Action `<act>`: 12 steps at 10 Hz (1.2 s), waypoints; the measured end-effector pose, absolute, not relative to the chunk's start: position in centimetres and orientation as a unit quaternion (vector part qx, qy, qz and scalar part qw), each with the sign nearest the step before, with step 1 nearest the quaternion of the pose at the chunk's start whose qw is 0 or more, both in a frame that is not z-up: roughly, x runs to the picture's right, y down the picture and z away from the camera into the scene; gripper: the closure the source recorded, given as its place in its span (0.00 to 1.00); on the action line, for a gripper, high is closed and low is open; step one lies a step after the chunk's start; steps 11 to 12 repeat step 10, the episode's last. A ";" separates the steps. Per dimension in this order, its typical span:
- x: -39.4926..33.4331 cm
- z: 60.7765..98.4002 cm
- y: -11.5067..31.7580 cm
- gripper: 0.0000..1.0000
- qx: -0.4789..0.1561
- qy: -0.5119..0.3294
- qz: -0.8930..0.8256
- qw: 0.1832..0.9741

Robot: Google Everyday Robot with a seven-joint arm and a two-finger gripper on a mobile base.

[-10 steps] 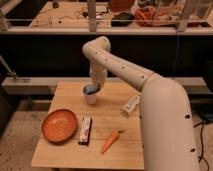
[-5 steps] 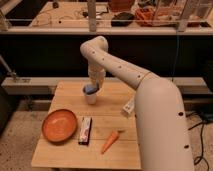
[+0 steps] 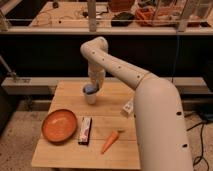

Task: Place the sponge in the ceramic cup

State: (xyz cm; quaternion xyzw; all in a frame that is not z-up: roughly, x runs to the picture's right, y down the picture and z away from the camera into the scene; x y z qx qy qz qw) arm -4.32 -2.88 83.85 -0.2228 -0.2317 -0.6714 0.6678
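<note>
The small white ceramic cup (image 3: 90,97) stands upright on the far left part of the wooden table (image 3: 67,155). The light-blue sponge (image 3: 89,90) sits at the cup's mouth, showing above the rim. My gripper (image 3: 94,84) hangs straight down right over the cup, touching or nearly touching the sponge. The white arm reaches in from the lower right and bends down onto it.
An orange bowl (image 3: 59,125) sits at the table's left front. Beside it lies a flat snack packet (image 3: 85,130), and a carrot (image 3: 111,141) lies near the front edge. A white bottle (image 3: 128,107) shows partly behind my arm on the right.
The gripper stays over the cup with the sponge at the cup's mouth. The near part of the arm has shifted slightly, and the gripper has opened.
</note>
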 end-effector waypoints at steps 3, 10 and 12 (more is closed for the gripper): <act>-4.5 83.8 -2.9 0.20 -0.221 -0.234 -0.671 0.668; -4.6 83.6 -2.9 0.20 -0.203 -0.247 -0.664 0.676; -4.6 83.6 -2.9 0.20 -0.203 -0.247 -0.664 0.676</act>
